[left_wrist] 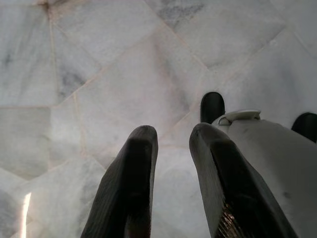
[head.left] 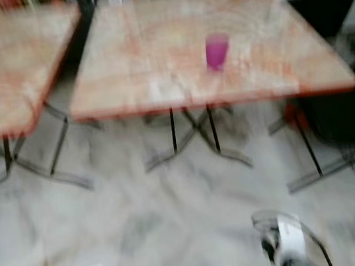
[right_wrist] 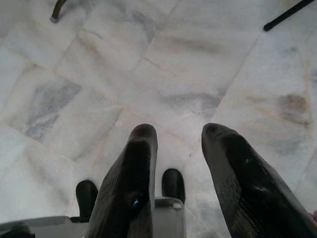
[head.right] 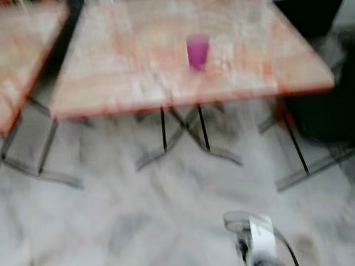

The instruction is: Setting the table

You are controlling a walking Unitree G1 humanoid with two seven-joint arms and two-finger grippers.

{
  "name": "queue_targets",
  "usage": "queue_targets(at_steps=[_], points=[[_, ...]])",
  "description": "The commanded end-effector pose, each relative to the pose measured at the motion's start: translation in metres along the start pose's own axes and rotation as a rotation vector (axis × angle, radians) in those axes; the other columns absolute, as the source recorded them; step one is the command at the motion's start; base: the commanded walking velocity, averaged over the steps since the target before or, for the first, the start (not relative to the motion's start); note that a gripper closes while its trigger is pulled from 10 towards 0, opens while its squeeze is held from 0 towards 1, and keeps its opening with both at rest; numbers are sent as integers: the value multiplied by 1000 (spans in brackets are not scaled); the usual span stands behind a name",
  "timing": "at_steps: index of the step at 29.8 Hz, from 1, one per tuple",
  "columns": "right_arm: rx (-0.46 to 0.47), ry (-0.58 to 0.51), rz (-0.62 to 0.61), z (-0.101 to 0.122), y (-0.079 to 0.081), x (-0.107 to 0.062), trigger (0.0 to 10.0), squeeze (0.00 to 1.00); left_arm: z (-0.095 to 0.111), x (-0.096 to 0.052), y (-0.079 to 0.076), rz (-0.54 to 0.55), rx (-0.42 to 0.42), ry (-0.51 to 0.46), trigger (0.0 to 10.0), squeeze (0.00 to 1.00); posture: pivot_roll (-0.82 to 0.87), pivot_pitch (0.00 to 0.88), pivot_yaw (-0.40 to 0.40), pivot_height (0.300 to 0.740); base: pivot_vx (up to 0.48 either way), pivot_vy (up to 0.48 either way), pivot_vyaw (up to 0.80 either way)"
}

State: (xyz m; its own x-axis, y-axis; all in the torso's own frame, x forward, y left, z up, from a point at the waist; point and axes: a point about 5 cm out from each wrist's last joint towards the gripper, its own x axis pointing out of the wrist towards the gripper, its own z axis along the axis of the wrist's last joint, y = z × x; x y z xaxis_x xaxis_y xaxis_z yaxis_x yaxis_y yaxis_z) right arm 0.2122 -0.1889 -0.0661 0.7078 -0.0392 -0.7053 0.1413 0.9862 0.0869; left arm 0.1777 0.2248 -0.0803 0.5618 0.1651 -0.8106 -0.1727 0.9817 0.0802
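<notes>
Left eye view is blurred, so read it loosely: you've got a pink cup (head.left: 217, 51) standing upright on the near counter (head.left: 156, 76), roughly mid-top, a bit toward its front edge. A 2nd counter (head.left: 1, 72) sits at about 10 o'clock w/ something small and pale near its left edge, too smeared to name. Both arms hang low over the marble floor (head.left: 176, 213), well short of the counter. Left gripper (left_wrist: 171, 163): jaws parted w/ floor showing between them, holding nothing. Right gripper (right_wrist: 176, 158): same, jaws apart and empty, pointing down at the tiles. The relation your next move turns on: the cup lies at about 12 o'clock from the right arm and nearer 1 o'clock from the left, well apart from both. Right arm looks the nearer one, so I'd judge it the natural pick. Cup's long axis is vertical, so a side-on approach w/ jaws level should suit it. You'll likely need to close in on the counter first; reach looks too long from here. Dark chairs at 2–3 o'clock could crowd the right elbow.
</notes>
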Motion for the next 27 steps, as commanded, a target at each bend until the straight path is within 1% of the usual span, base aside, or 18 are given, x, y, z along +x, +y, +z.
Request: queue_targets(at_steps=[1, 6, 20, 27], points=[[5, 4, -15, -2, -5, -1, 10000, 0, -7, -1, -2, -5, 18, 28, 10000, 0, -83, 146, -6, 740, 0, 0, 0], [9, 5, -11, -2, -4, -1, 10000, 0, -6, -1, -3, -10, 7, 19, 10000, 0, -81, 150, -3, 740, 0, 0, 0], [14, 13, -11, -5, -3, -2, 10000, 0, 0, 0, -6, -21, 15, 8, 10000, 0, -84, 164, 5, 740, 36, 0, 0], [-3, 15, -11, -5, -3, -2, 10000, 0, 2, 1, -7, -24, 18, 3, 10000, 0, -87, 168, 7, 740, 0, 0, 0]])
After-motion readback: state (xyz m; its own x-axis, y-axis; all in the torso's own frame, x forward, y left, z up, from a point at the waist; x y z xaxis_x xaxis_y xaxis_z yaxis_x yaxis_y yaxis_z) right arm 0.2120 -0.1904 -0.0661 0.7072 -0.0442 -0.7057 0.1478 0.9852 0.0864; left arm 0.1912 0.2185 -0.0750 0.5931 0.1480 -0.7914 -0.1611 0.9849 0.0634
